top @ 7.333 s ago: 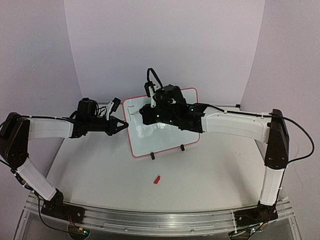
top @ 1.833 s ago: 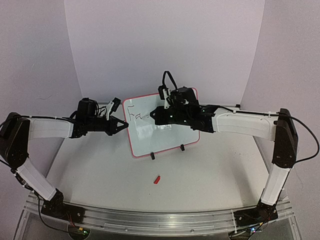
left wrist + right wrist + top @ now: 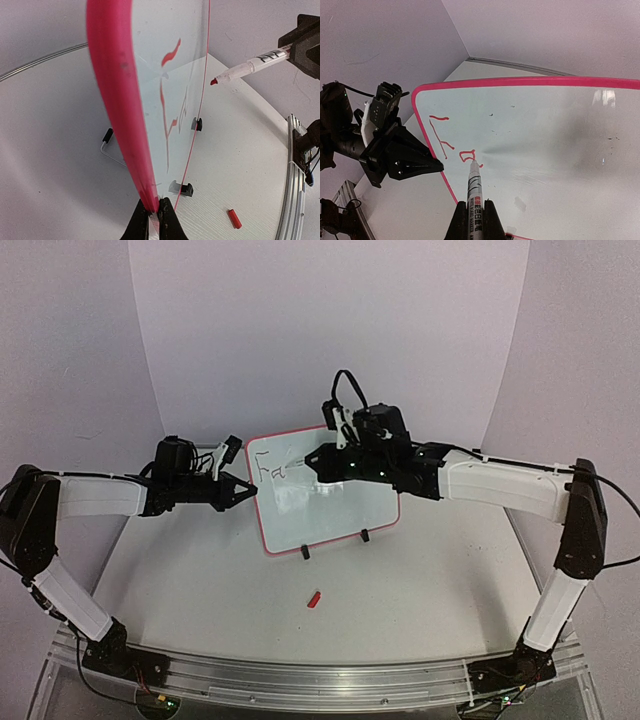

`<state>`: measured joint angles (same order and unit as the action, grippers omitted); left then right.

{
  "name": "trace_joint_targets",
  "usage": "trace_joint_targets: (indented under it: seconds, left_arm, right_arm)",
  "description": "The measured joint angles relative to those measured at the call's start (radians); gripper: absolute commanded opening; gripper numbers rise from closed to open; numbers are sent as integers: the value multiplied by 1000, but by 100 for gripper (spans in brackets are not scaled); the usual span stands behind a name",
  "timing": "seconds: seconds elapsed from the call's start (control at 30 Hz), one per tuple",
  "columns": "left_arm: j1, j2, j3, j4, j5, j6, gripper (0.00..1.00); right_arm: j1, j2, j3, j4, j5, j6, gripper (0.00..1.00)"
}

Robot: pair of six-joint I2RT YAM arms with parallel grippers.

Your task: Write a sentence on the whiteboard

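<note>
The whiteboard (image 3: 345,512) stands tilted on two black feet at the table's middle back. It also shows in the left wrist view (image 3: 114,95) and the right wrist view (image 3: 550,135). Of the sentence (image 3: 268,469), only red letters "Fa" show, at the board's upper left (image 3: 454,146). My left gripper (image 3: 250,490) is shut on the board's left rim (image 3: 154,214). My right gripper (image 3: 334,462) is shut on a white marker (image 3: 475,186). The marker's red tip (image 3: 214,81) hovers just off the board face, right of the "a".
A small red marker cap (image 3: 315,598) lies on the white table in front of the board, also seen in the left wrist view (image 3: 234,219). A wire stand leg (image 3: 107,145) sits behind the board. Flat walls enclose the table's back and sides.
The writing grew from a single stroke to "Fa". My right gripper has moved rightward and a little up along the board with the marker. The left gripper has held still on the rim.
</note>
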<state>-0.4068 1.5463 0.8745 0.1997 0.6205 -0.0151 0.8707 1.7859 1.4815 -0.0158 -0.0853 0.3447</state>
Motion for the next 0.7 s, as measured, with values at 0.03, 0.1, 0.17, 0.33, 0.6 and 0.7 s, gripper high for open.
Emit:
trace_joint_targets:
  seconds: [0.03, 0.1, 0.17, 0.33, 0.6, 0.7]
  left_arm:
    - [0, 0, 0, 0, 0, 0, 0]
    - [0, 1, 0, 1, 0, 0, 0]
    - [0, 2, 0, 1, 0, 0, 0]
    - [0, 4, 0, 3, 2, 0, 0]
    - [0, 6, 2, 3, 4, 0, 0]
    - [0, 6, 2, 3, 5, 0, 0]
  right_arm:
    - [0, 0, 3, -1, 3, 0, 0]
    - [0, 4, 11, -1, 8, -1, 0]
    - [0, 13, 23, 1, 13, -3, 0]
    - [-2, 31, 35, -1, 18, -3, 0]
    - [-2, 60, 46, -20, 27, -3, 0]
    - [-2, 60, 46, -31, 28, -3, 0]
